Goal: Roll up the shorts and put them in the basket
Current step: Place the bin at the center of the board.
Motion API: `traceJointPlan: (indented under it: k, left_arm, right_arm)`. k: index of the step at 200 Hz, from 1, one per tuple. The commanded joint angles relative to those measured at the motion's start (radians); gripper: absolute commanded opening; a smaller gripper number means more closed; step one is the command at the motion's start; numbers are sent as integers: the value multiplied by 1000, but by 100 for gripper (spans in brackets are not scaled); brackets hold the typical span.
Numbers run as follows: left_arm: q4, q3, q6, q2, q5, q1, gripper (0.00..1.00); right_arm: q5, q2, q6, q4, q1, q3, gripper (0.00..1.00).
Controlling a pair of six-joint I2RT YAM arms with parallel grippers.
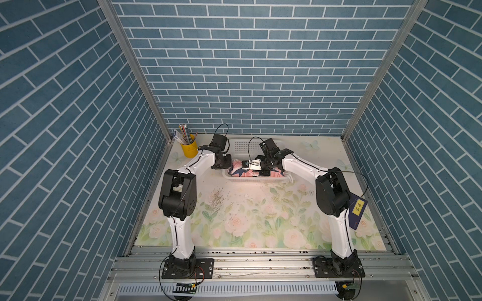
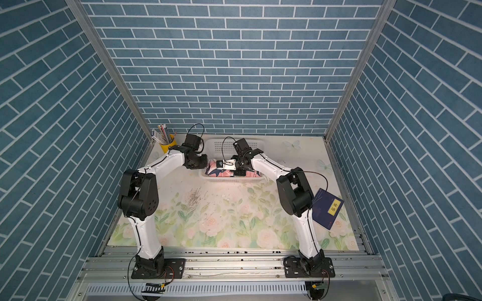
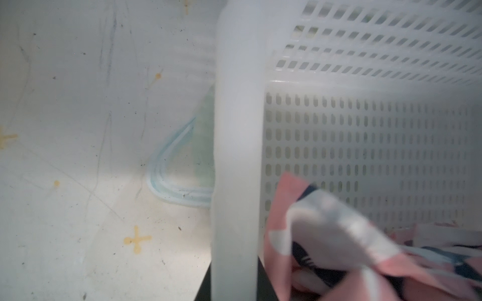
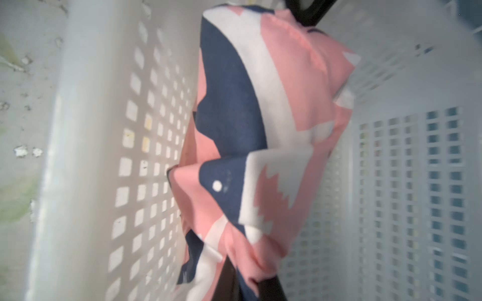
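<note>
The shorts, salmon pink with navy and white shapes, lie bundled in the front part of the white basket. My right gripper reaches into the basket from the right and is shut on the shorts, with fabric bunched between its dark fingers. My left gripper is at the basket's left end. Its dark fingers sit either side of the basket's rim, shut on it. A fold of the shorts lies just inside.
A yellow cup of pencils stands at the back left near the wall. A navy book with a yellow label lies at the right edge behind my right arm. The floral table cover stretches in front of the basket.
</note>
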Motion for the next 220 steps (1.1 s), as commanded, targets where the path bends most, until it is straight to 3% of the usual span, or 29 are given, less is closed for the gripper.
traceJointPlan:
  k: [1,5,15,23,58,84,103,146,174,220]
  left_arm:
    - [-11,23,41,14,-138,3,6]
    - [-11,25,40,13,-138,3,6]
    - [-12,29,41,14,-137,3,6]
    - [-15,31,41,17,-137,3,6]
    - [-19,32,25,27,-134,3,5]
    - [-22,34,-5,38,-135,5,2]
    - [-36,45,-30,63,-139,7,0]
    - [-20,32,-87,80,-157,18,0]
    - [-9,51,-124,100,-171,38,0]
    - [-6,160,-118,207,-198,62,0]
  right_arm:
    - [-30,22,1,-75,2,30,0]
    - [-33,22,11,-71,2,33,0]
    - [-32,62,38,-65,-2,47,23]
    - [-16,74,58,-65,-1,65,32]
    - [31,67,144,-19,-14,112,47]
    - [88,36,191,0,-25,173,49]
    - [64,-42,242,12,-50,195,61]
    - [105,-214,262,115,-55,27,62]
    - [172,-365,352,304,-53,-200,61]
    - [205,-535,514,441,-53,-466,61]
